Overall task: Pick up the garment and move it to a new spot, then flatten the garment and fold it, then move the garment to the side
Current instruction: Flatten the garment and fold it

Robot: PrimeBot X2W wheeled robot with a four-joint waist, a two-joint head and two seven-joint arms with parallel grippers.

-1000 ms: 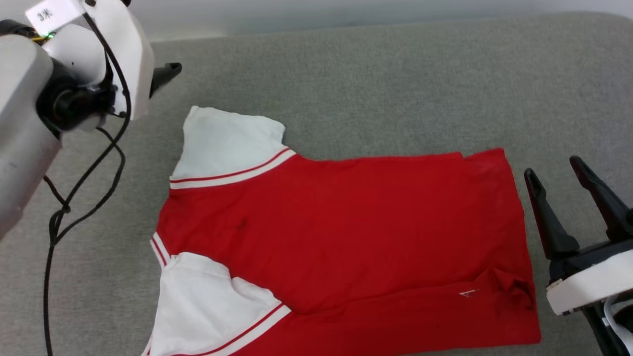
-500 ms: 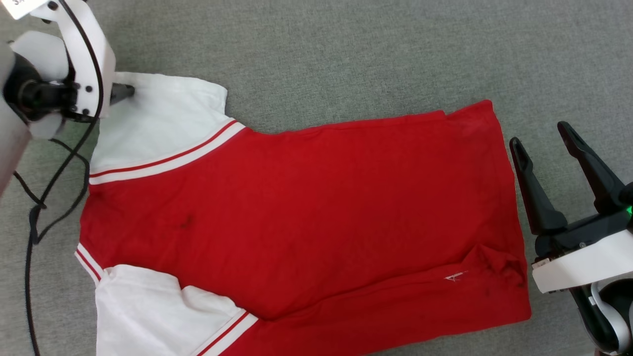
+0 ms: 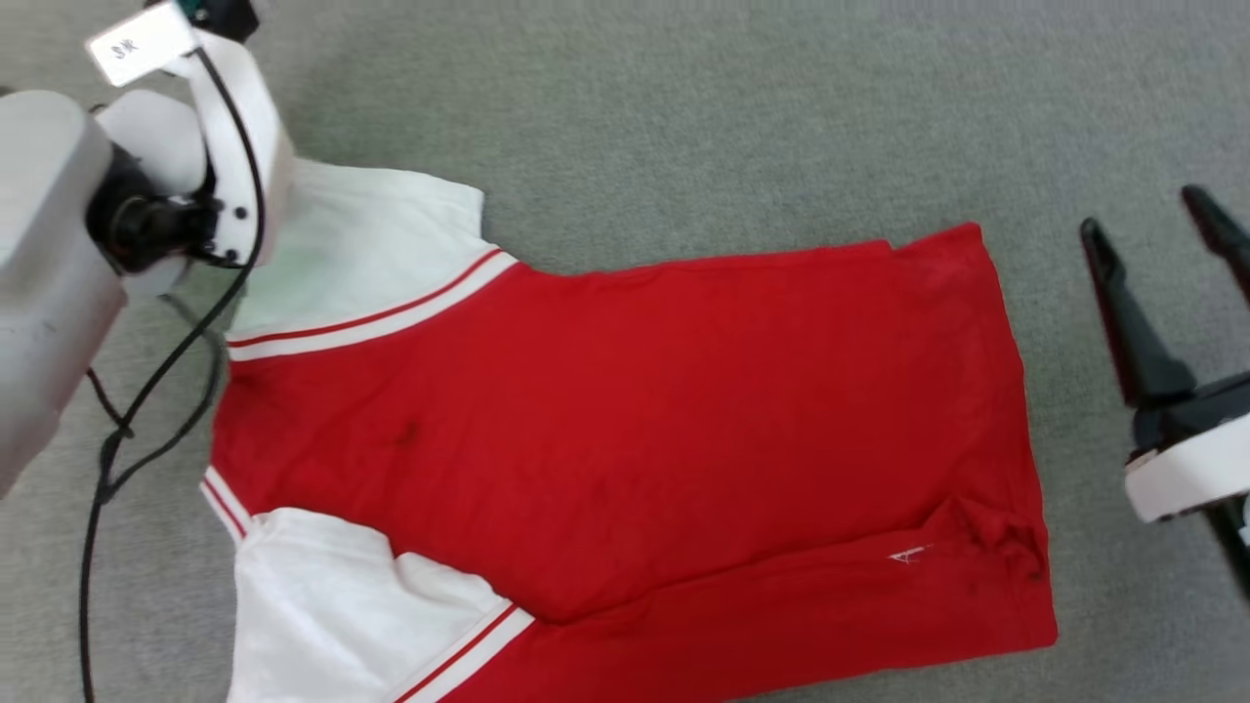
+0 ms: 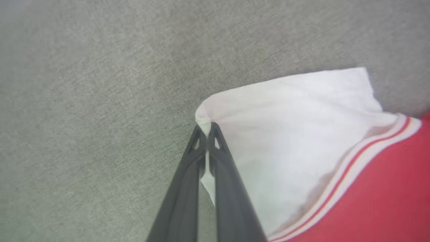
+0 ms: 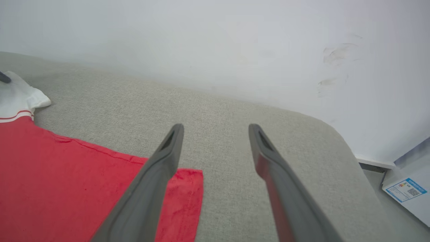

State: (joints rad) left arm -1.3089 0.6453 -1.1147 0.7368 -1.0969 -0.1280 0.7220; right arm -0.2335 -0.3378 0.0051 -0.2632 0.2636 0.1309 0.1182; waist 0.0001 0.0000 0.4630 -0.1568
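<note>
Bare grey cushion (image 3: 684, 117) lies open around the garment (image 3: 625, 420); a wall (image 5: 215, 40) stands behind.

My left forearm (image 3: 39, 293) is a smooth pale grey shell ending in a white curved bracket (image 3: 244, 146) dotted with small dark screws (image 3: 232, 257). Beside the bracket sits a round black joint (image 3: 146, 227), above it a white printed tag (image 3: 137, 44), and below it a thin black cable (image 3: 89, 566). My left gripper (image 4: 205, 129) has slim dark grey fingers with triangular cut-outs. My right gripper (image 3: 1145, 213) has black tapered fingers above a white band (image 3: 1187, 478).

Red garment (image 3: 625, 430) flat on grey cushion (image 3: 684, 127), right tool (image 3: 1145, 213) near hem
</note>
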